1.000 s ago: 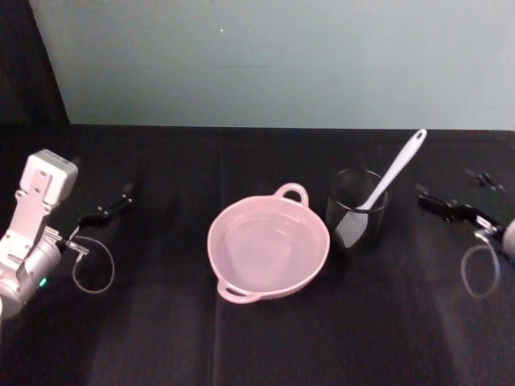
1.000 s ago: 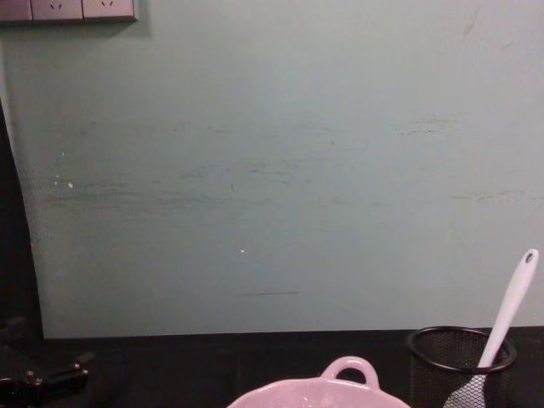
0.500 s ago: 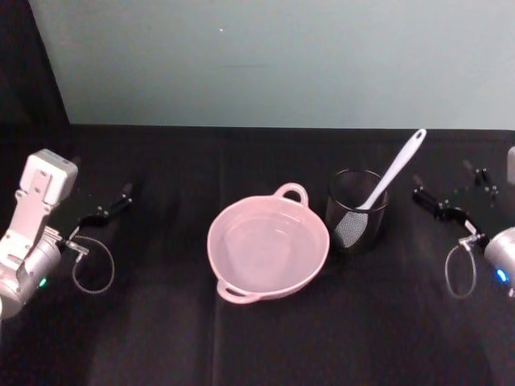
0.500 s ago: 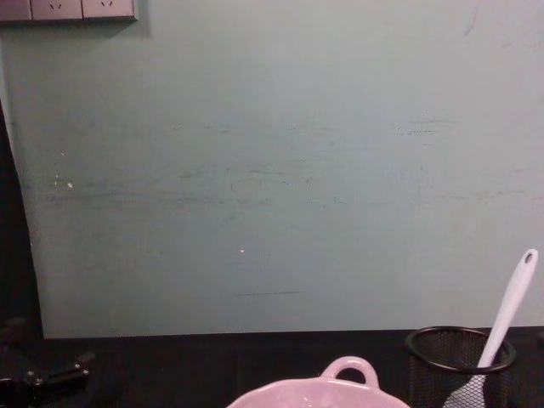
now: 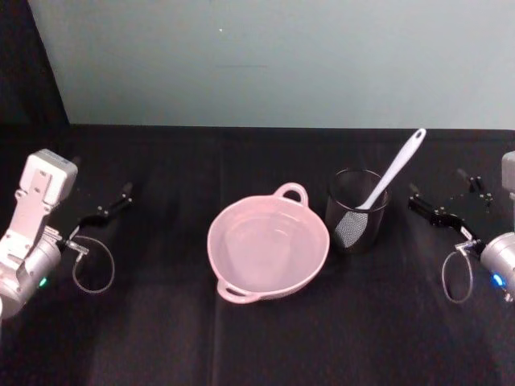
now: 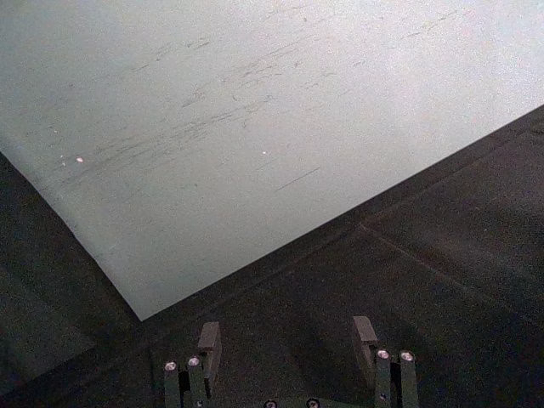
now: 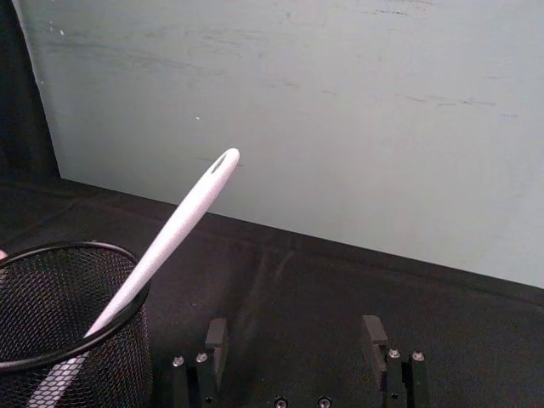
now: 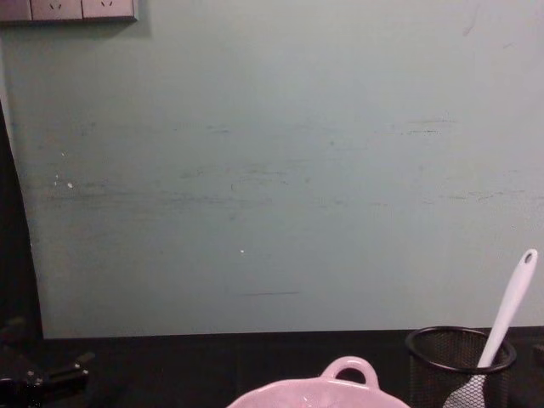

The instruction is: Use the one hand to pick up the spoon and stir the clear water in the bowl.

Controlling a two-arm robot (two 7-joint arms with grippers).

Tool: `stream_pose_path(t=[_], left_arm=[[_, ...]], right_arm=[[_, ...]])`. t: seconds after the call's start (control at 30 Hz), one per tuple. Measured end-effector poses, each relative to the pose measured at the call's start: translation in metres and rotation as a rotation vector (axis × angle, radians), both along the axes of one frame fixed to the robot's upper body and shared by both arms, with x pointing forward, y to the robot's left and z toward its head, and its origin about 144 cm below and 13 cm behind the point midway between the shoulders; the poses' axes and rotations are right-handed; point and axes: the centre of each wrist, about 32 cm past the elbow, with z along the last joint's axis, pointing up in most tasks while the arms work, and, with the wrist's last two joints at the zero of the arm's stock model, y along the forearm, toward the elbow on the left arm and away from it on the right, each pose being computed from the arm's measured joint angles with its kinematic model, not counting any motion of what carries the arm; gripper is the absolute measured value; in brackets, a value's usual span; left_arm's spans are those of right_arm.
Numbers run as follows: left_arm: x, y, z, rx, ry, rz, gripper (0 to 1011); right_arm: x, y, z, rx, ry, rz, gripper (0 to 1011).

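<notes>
Right hand [image 5: 442,205] low over the black worktop [image 5: 265,346], fingers spread wide, gripping nothing. Just off its inner side, the black mesh cup [image 5: 356,211], close but not touching. Spoon [image 5: 386,183] standing in that cup, head down against the mesh, handle leaning up and out over the rim toward the right hand, holed tip well above finger level in the right wrist view [image 7: 192,219]. Beyond the cup, farther from the right hand, the pink bowl [image 5: 268,248], clear water inside, one loop handle on the far rim, one on the near. Way across on the other side of the bowl, left hand [image 5: 109,207] parked near the worktop, fingers [image 6: 208,340] apart and empty. Pale green wall [image 5: 273,60] behind everything.
</notes>
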Motion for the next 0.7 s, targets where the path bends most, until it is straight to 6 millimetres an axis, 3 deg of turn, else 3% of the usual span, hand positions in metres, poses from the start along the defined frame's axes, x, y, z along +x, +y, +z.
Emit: stream_pose_path(t=[0.7], left_arm=[[0.0000,0.0000,0.0000,0.000,0.000,0.000,1011]], right_arm=[[0.0000,-0.0002,0.0009,0.002,0.000,0.001,1002]])
